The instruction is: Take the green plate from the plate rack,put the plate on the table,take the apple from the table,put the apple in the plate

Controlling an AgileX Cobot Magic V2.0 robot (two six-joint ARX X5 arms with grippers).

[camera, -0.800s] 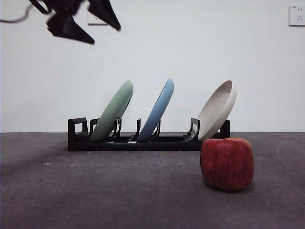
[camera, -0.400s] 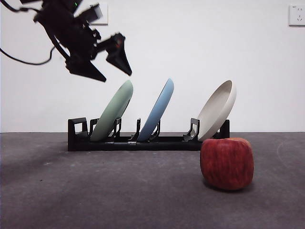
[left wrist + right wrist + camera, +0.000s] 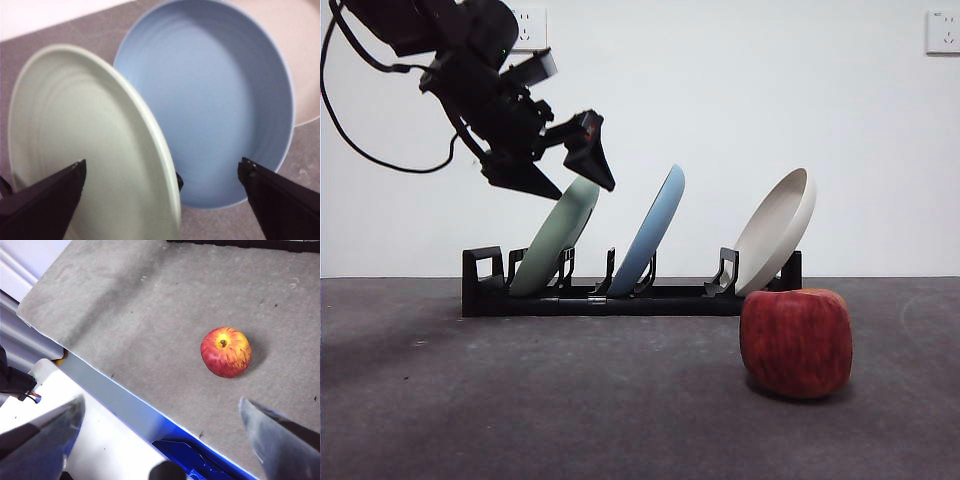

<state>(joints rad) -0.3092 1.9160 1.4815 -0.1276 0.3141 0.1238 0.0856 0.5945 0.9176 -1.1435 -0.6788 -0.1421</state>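
Three views: one low front camera, two wrist cameras.
Front looks level across the table; both front and right wrist views show the apple.

Sage-green plate, yellow-streaked red apple

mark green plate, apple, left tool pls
green plate (image 3: 552,245), front view, on its pale back face above the rack slot.
apple (image 3: 796,342), front view, middle of its red side.
left tool (image 3: 563,172), front view, midway between its open tips, over the plate's top rim.

beige plate cut by frame edge, green plate rim blurred
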